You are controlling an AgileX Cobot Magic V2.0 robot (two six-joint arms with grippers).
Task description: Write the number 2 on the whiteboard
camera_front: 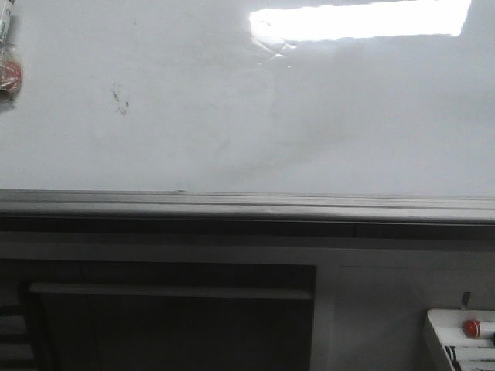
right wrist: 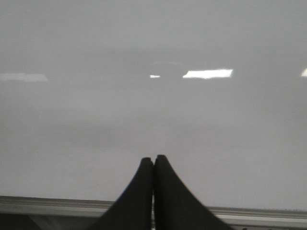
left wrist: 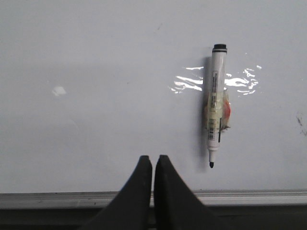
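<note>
Front view, far left edge: red-and-clear object [camera_front: 9, 76] on the whiteboard [camera_front: 247, 116], cut off by the frame, hard to identify from here. Just right of it, faint dark smudge marks [camera_front: 120, 99], too small to read as any digit. No legible number 2 found on the board in any view. Mid-board: faint grey streaks, low contrast. Upper right: bright rectangular light reflection [camera_front: 360, 19], washing out the surface beneath. Grey metal bottom rail [camera_front: 247, 205] spanning full width below the board. Bottom right corner: white tray [camera_front: 462, 340] with a red-capped item [camera_front: 470, 328], partly cut off, contents unclear. Neither arm visible in the front view.

Left wrist view: left gripper [left wrist: 153, 163] with black fingers pressed together, nothing between them, tips over the board just above the rail [left wrist: 249, 197]. Marker [left wrist: 216, 103] stuck upright on the board, beside the gripper and apart from it, black cap end away from the rail, bare tip toward it; yellowish tape and a red patch wrapped round its middle, label text unreadable. Glare patches behind the marker. Tiny dark marks [left wrist: 301, 123] at the frame edge, cut off.

Right wrist view: right gripper [right wrist: 153, 163] likewise closed tight and empty, tips over blank board [right wrist: 153, 110]; picture soft, only blurred light reflections [right wrist: 207, 74] visible.
</note>
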